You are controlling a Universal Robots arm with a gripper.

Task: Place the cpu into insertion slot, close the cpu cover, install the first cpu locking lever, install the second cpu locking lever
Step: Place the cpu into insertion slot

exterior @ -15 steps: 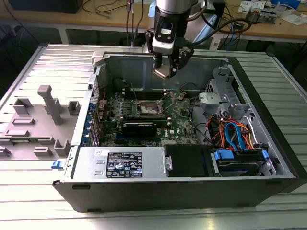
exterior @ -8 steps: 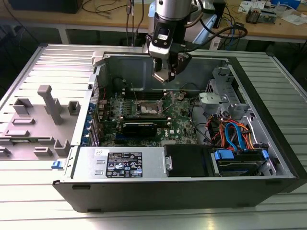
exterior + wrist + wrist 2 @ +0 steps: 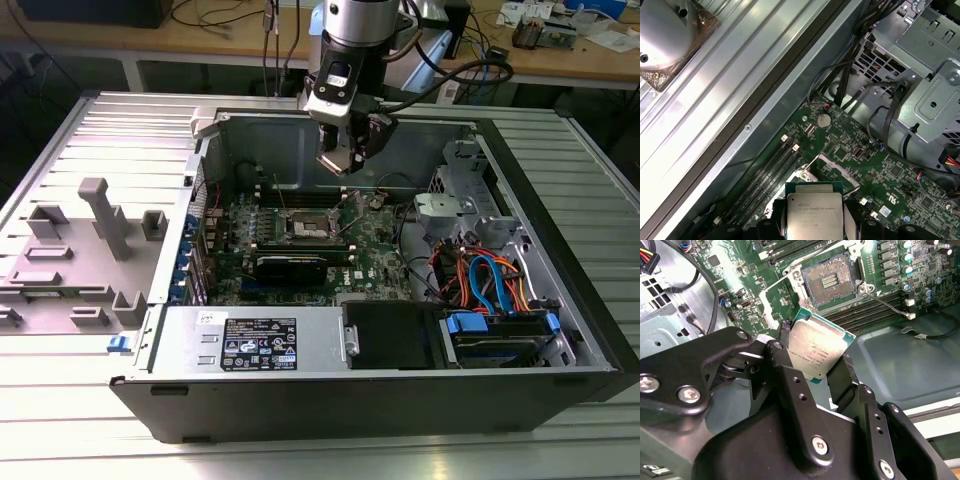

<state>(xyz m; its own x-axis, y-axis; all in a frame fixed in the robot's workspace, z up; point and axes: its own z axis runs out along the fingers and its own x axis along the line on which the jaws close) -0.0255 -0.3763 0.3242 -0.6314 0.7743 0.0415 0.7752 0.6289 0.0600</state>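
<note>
My gripper (image 3: 343, 165) hangs inside the open computer case, above the green board and toward the case's back wall. It is shut on the cpu (image 3: 812, 347), a flat square chip with a silver-grey top, pinched at two opposite edges by the black fingers (image 3: 785, 342). The cpu (image 3: 815, 215) is also seen from above in the first wrist view. The insertion slot (image 3: 830, 280) lies open and uncovered on the board, apart from the chip, its dark contact field bare. In the first wrist view a silvery cpu cover frame (image 3: 837, 172) stands raised beside the slot. A thin lever rod (image 3: 887, 304) sticks out from the socket.
Long memory slots (image 3: 875, 310) flank the socket. A drive cage with orange and blue cables (image 3: 490, 280) fills the exterior view's right side of the case. The power supply (image 3: 255, 340) lies at the front. A grey fixture block (image 3: 95, 230) sits on the table at the exterior view's left.
</note>
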